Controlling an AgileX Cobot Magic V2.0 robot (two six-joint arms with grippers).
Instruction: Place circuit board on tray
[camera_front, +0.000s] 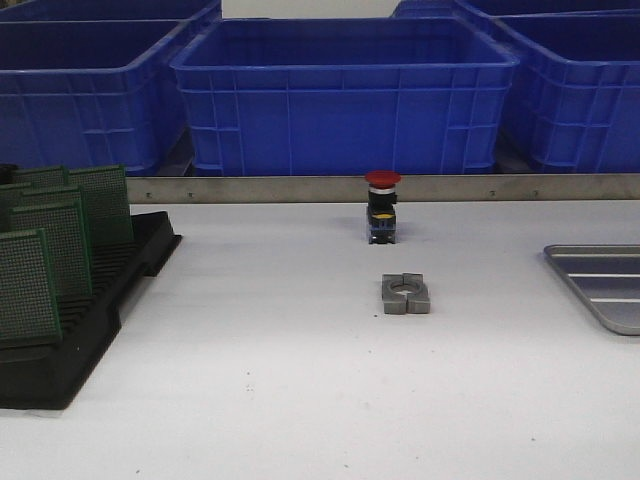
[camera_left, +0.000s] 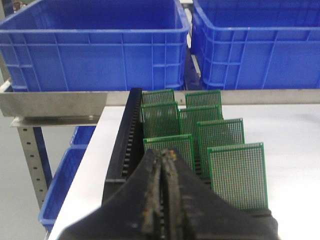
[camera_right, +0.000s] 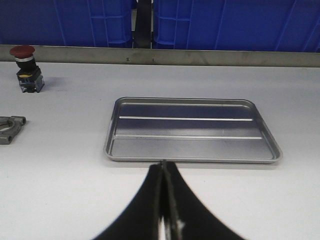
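**Boards in the rack, tray bare**

Your left tool (camera_left: 162, 165) has its jaws pressed together on nothing, poised just short of the nearest board (camera_left: 169, 150). The boards (camera_front: 60, 235) stand upright in the black rack (camera_front: 100, 320) at the desk's (camera_front: 250, 400) left. Your right tool (camera_right: 164, 170) is likewise closed and holds nothing, near the tray's (camera_right: 192, 147) closer rim. The tray lies flat at the right edge of the desk. Between rack and tray you see a red button (camera_front: 382, 205) and a metal clamp (camera_front: 405, 294).
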